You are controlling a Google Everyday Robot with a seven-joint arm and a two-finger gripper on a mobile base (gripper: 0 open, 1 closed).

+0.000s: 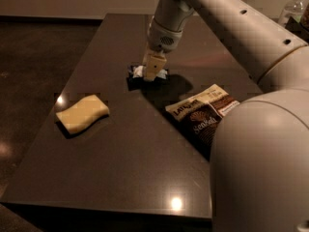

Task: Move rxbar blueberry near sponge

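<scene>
The rxbar blueberry [139, 73], dark blue with a white centre, is at the middle of the dark table, between the fingers of my gripper [152, 73]. The gripper comes down from above and is shut on the bar, holding it at or just above the tabletop. The pale yellow sponge [82, 113] lies on the table's left part, well to the front left of the bar and gripper. The gripper's finger [154, 65] covers part of the bar.
A brown-and-cream chip bag [203, 114] lies right of the middle of the table [120, 178]. My arm's large pale body [260, 163] fills the front right. A clear bottle [292, 7] stands at the far right.
</scene>
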